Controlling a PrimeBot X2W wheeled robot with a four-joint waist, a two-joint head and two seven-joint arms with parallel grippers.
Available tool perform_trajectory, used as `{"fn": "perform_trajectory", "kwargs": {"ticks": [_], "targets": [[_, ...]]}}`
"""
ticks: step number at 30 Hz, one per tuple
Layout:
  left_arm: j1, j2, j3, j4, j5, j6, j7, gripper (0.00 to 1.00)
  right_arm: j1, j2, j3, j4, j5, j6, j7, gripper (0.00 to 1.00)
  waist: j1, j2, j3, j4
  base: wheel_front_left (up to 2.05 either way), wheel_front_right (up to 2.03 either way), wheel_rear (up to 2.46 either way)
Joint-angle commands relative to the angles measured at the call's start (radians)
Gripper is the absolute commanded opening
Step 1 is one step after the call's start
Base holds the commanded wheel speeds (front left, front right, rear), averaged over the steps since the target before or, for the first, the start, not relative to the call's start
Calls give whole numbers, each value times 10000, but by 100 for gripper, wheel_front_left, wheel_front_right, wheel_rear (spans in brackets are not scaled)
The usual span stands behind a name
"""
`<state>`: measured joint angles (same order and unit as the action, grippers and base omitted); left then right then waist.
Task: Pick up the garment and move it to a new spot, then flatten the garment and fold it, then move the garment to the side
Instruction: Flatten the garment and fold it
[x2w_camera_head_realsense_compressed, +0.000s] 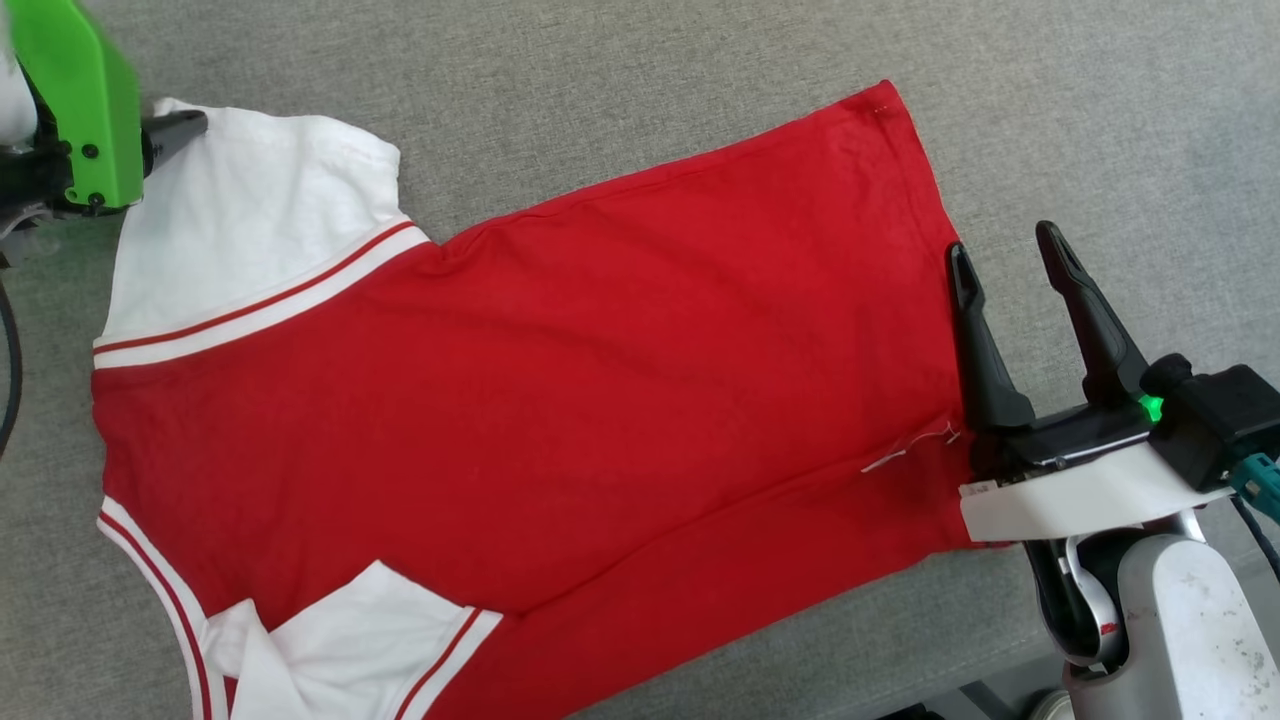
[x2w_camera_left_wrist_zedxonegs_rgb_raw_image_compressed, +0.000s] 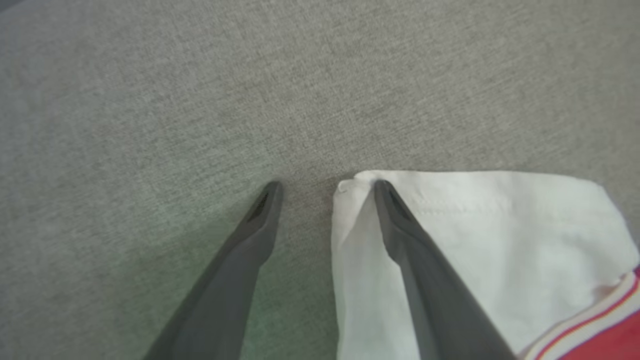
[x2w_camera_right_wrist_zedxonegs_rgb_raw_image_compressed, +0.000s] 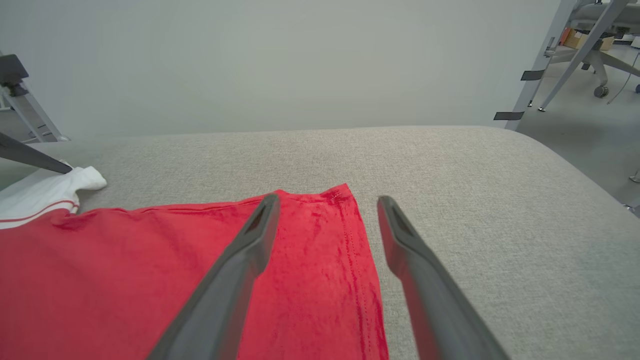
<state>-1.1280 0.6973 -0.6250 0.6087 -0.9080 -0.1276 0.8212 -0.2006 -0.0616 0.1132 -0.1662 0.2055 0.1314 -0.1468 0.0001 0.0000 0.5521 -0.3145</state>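
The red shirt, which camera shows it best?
Head view: the garment lies spread out, nearly whole. Left wrist view catches one white sleeve; right wrist view, the red hem end.

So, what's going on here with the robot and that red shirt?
A two-armed robot is working on the garment, which lies spread nearly flat on a grey padded surface. Its left gripper is open at the white sleeve, one finger over the sleeve's corner. Its right gripper is open at the hem. Neither holds the cloth.
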Motion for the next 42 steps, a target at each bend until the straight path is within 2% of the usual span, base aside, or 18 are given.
{"fn": "perform_trajectory", "kwargs": {"ticks": [1, 6, 10, 14, 19, 23, 26, 30, 35, 36, 42], "targets": [[608, -238, -445, 254, -177, -30, 368, 0, -230, 50, -15, 30, -44, -7, -79, 100, -1, 0, -57, 68, 0, 0, 0], [771, -376, -406, 358, -498, -30, 112, 0, -261, -34, -111, 70, -110, -7, 48, 100, -1, 0, -354, 256, 0, 0, 0], [771, -429, -271, 65, -568, -30, -827, 0, -249, -191, -77, 163, -96, -7, 330, 100, -1, 0, -752, 395, 0, 0, 0], [1136, -345, -271, -704, -1016, -30, -1431, 0, -232, -602, -38, 403, -94, -7, 1333, 100, -1, 0, -1154, 677, 0, 0, 0], [1628, 78, -363, -1979, -1311, -30, -1778, 0, -564, -1126, -373, 472, 288, -7, 3839, 100, -1, 0, -1542, 1159, 0, 0, 0], [2034, 315, -224, -3365, -1555, 12, -2072, 0, -1430, -1305, -821, 245, 866, -7, 6627, 100, -1, 0, -1605, 1606, 0, 0, 0], [2280, 482, -168, -4416, -1545, 195, -2162, 0, -2191, -1580, -993, 355, 1019, -7, 8475, 100, -1, 0, -1480, 1938, 0, 0, 0], [2601, 568, -22, -5903, -1591, 522, -2401, 0, -3238, -1840, -1227, 1100, 1516, -7, 10823, 100, -1, 0, -1177, 2388, 0, 0, 0], [2802, 632, -44, -7351, -1448, 859, -2445, 0, -4364, -2362, -1581, 2146, 1378, -7, 11986, 100, -1, 0, -762, 2939, 0, 0, 0], [2850, 649, -65, -7933, -1370, 982, -2453, 0, -4927, -2576, -1705, 2773, 1176, -7, 12157, 100, -1, 0, -533, 3202, 0, 0, 0], [2922, 653, -118, -8481, -1183, 1058, -2574, 0, -5501, -2608, -1744, 3744, 910, -7, 12067, 100, -1, 0, -258, 3542, 0, 0, 0]]}}
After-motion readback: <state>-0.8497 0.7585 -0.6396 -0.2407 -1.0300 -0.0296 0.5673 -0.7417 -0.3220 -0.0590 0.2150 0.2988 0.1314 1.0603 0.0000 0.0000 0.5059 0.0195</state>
